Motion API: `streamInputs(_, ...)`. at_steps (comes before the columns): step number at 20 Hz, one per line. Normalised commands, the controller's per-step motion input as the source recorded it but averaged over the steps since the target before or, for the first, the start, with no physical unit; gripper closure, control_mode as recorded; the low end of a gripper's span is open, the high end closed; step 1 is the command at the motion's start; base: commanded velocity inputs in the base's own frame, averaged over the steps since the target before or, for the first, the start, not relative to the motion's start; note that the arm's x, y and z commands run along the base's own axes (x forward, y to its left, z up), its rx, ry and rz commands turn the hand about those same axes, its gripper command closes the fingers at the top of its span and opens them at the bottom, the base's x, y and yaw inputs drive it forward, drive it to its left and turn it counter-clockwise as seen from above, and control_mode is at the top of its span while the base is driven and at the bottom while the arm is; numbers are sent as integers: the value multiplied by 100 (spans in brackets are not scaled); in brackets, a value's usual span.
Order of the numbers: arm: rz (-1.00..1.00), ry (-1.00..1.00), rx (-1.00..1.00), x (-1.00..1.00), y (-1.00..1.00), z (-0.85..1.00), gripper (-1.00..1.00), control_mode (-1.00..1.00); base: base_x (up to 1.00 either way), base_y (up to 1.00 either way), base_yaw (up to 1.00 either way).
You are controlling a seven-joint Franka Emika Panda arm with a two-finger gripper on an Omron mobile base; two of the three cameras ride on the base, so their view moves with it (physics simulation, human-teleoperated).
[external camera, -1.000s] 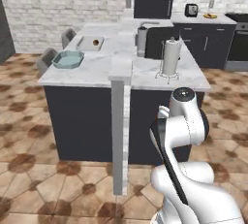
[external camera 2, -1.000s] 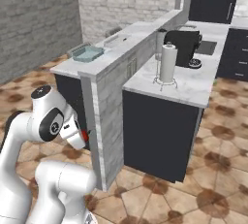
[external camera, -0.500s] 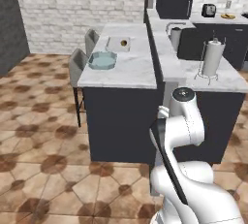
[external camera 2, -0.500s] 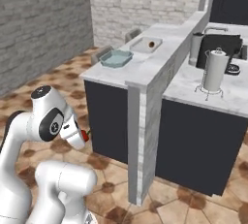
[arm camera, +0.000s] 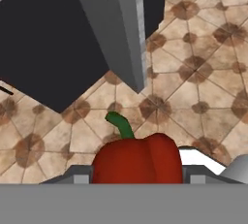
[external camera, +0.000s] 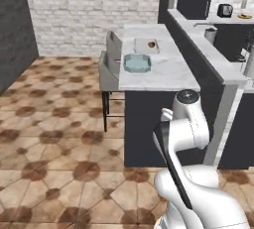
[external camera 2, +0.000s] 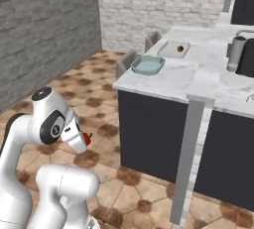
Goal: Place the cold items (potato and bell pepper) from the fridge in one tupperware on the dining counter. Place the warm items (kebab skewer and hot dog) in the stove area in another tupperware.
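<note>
Gripper (external camera 2: pixel 85 141) part-closed on pepper (arm camera: pixel 138 159), high over floor | view swung: counter (external camera: pixel 168 72) end now faces base | trays (external camera: pixel 137 63) near its left edge

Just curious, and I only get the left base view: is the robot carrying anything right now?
Observer: Yes. The right base view shows its hand holding a red pepper.
Operator: Is the pepper whole?
Observer: In the hand view it looks whole, with a curved green stem.
Operator: What lies under it?
Observer: Brown floor tiles, with the counter's dark base just beyond.
</note>
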Motion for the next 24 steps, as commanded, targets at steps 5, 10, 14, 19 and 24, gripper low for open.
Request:
streamInputs(5, 0, 0, 0, 0, 0, 0, 100, 100, 67, 98, -27)
streamInputs(10, 0, 0, 0, 0, 0, 0, 100, 100, 90, 94, -34)
streamInputs(14, 0, 0, 0, 0, 0, 0, 100, 100, 88, 88, -36)
streamInputs(19, 0, 0, 0, 0, 0, 0, 100, 100, 66, 74, -37)
streamInputs(24, 0, 0, 0, 0, 0, 0, 100, 100, 47, 54, -42)
